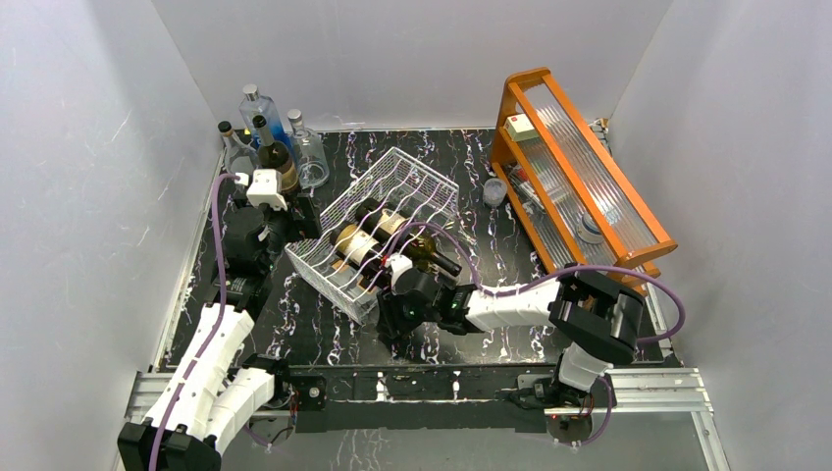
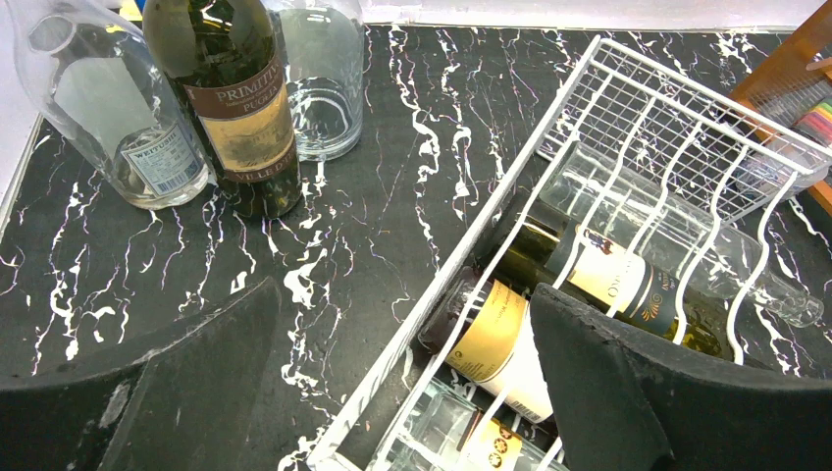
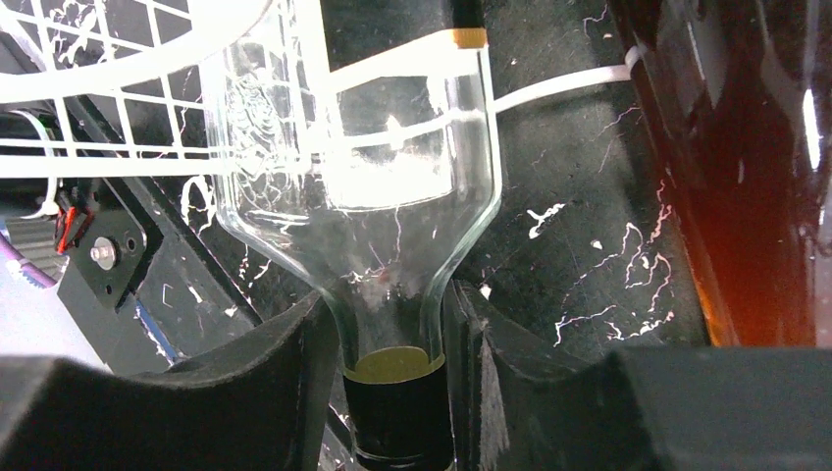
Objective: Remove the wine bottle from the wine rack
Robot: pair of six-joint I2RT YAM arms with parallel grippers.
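The white wire wine rack (image 1: 417, 172) stands slanted mid-table and holds several bottles lying in its cradles. My right gripper (image 1: 400, 290) is at the rack's near end. In the right wrist view it (image 3: 392, 324) is closing on the neck of a clear glass wine bottle (image 3: 363, 147) with a black cap, whose body still lies inside the rack's wires (image 3: 118, 137). My left gripper (image 1: 292, 231) is at the rack's left side. In the left wrist view it (image 2: 412, 363) is open, straddling the rack's rim (image 2: 471, 235), with one finger (image 2: 628, 392) over the labelled bottles (image 2: 500, 343).
Several bottles (image 1: 270, 137) stand at the back left corner, a dark labelled one (image 2: 235, 108) among them. An orange wooden frame with ribbed clear panels (image 1: 589, 167) stands at the right. A small clear cup (image 1: 494, 191) sits beside it. White walls enclose the table.
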